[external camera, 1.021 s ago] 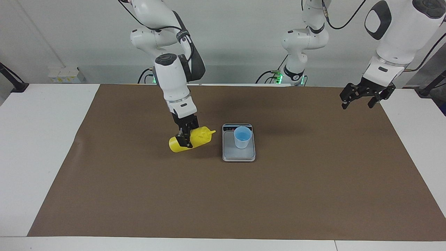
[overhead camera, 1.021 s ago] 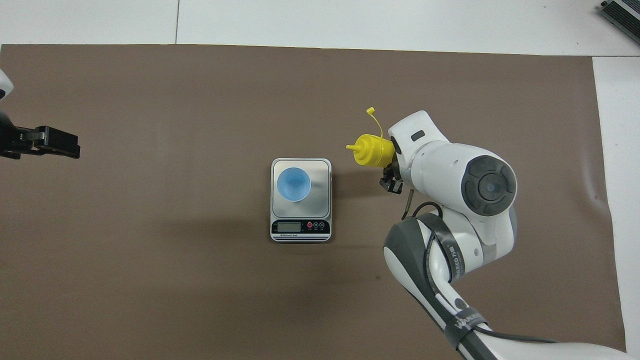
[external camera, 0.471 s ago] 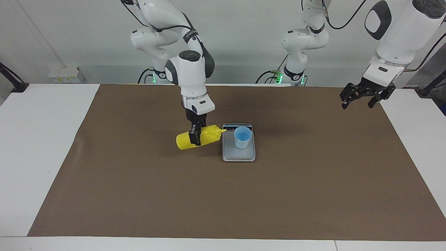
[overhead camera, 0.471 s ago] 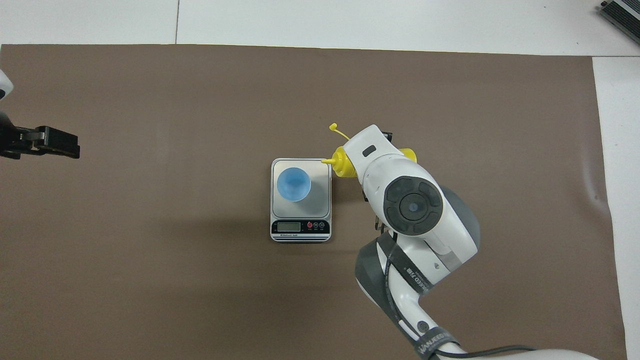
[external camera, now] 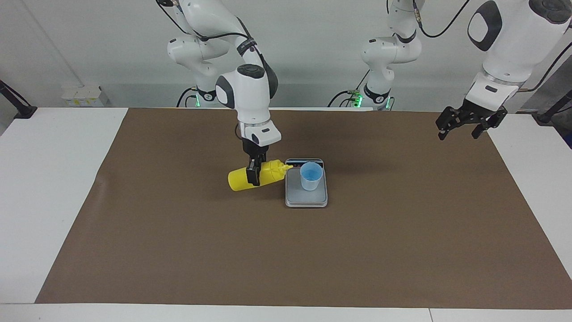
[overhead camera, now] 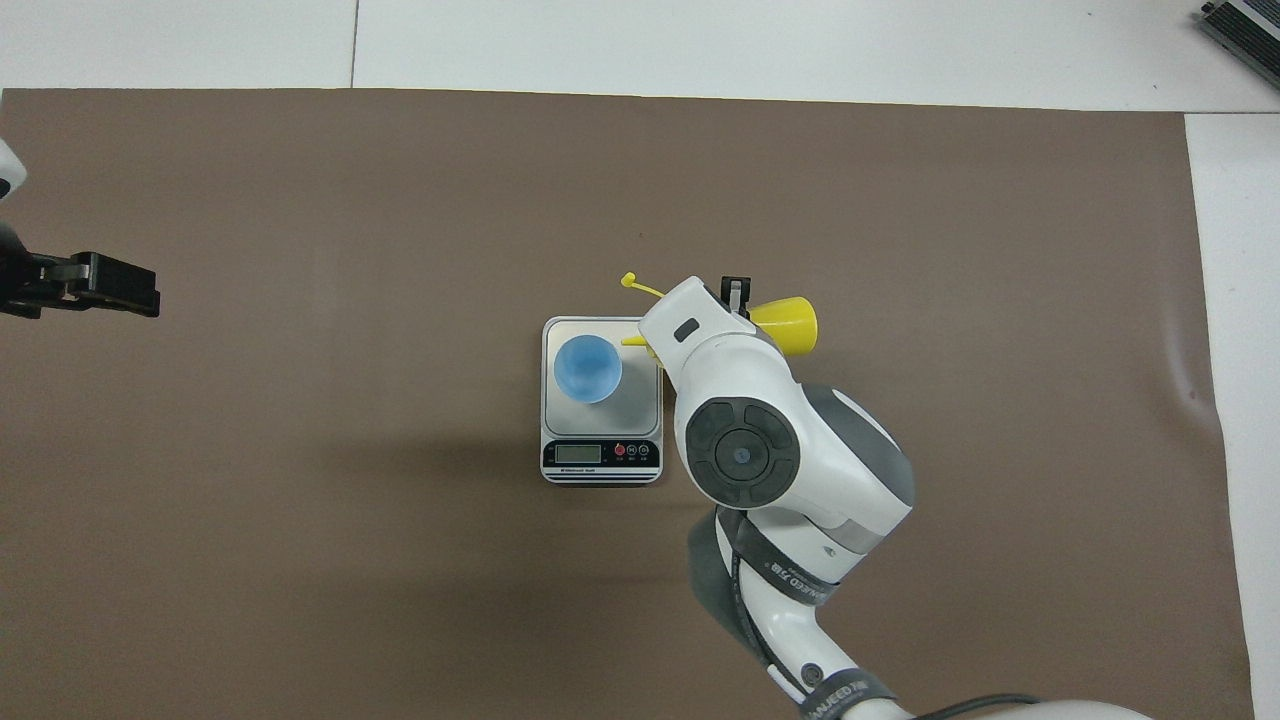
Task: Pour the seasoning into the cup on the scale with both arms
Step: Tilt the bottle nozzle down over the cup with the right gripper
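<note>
brown mat: right gripper clamps tilted seasoning beside cup; left gripper open, waiting.

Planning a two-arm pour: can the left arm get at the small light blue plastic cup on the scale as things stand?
Probably yes. The left gripper hangs open over the table's edge; nothing lies between it and the cup. The yellow squeeze bottle comes from the right arm's end.

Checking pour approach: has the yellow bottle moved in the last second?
Yes. The yellow bottle, held by the right gripper, shifted toward the scale; its nozzle now overhangs the scale's edge, short of the cup.
</note>
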`<state>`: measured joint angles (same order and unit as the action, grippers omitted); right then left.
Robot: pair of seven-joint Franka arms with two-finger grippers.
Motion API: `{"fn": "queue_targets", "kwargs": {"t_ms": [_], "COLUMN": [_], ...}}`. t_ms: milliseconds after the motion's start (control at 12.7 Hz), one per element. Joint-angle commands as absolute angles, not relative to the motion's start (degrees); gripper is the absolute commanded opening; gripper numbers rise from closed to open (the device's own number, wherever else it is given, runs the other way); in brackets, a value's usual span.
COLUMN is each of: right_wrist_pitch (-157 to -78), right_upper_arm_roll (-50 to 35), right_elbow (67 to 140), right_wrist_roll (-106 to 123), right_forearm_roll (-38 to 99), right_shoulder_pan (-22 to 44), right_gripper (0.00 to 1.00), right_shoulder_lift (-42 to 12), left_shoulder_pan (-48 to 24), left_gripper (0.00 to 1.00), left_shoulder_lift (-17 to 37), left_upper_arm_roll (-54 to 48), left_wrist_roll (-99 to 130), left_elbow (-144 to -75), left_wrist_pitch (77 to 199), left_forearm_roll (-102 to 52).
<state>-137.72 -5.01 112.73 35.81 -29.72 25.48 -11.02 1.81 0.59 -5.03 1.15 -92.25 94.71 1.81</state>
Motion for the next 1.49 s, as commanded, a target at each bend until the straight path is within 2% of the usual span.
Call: {"fn": "queue_targets", "kwargs": {"t_ms": [0, 157, 1099, 1414], "right_wrist_pitch": [-136.3, -135.0, -132.0, -131.0], "right_upper_arm_roll": [-5.1, -5.0, -5.3, -5.3], "right_elbow": [111.4, 111.9, 112.0, 112.2], "right_wrist_roll": [34.5, 30.4, 10.0, 7.2], "right_forearm_roll": [-33.4, -39.8, -67.1, -71.6], "right_shoulder_pan": [25.3, 27.5, 32.5, 33.3], "right_gripper": [0.16, 0.09, 0.04, 0.04], "right_shoulder_lift": [-11.3, -11.2, -13.3, -13.7], "left_shoulder_pan": [2.2, 2.2, 2.2, 2.2], "left_gripper": [1.00, 1.00, 1.00, 1.00], "left_shoulder_lift": [0.4, 0.4, 0.4, 0.4], "left_upper_arm_roll": [-5.4, -5.4, -5.4, -5.4], "left_wrist_roll": [1.7, 1.7, 1.7, 1.7], "left_elbow": [-92.2, -92.2, -92.2, -92.2], "left_wrist_pitch": [94.0, 94.0, 94.0, 94.0], "left_forearm_roll": [2.1, 2.1, 2.1, 2.1]}}
